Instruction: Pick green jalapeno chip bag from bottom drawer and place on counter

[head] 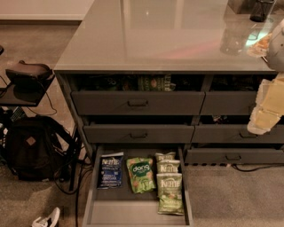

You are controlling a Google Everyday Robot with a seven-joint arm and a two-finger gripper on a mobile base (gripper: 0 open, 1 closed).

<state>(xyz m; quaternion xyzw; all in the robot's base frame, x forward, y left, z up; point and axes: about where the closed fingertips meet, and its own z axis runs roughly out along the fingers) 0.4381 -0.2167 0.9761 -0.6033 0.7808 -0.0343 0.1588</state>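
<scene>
The bottom drawer point(90, 195) is pulled out and open from above, with bare floor at its front. Further back the green jalapeno chip bag point(170, 195), two like it, a dang bag point(140, 174) and a blue bag point(110, 170) lie close together in the open drawer. The desk point(146, 40) is free at left and middle, a dark cup point(262, 9) stands at its far right, and the hand point(262, 115) hangs at the right edge, well apart from the open drawer.

The arm point(278, 44) is seen above the front right corner of the table point(155, 35). The end effector point(265, 110) is held just below it, outside the table's front edge.
</scene>
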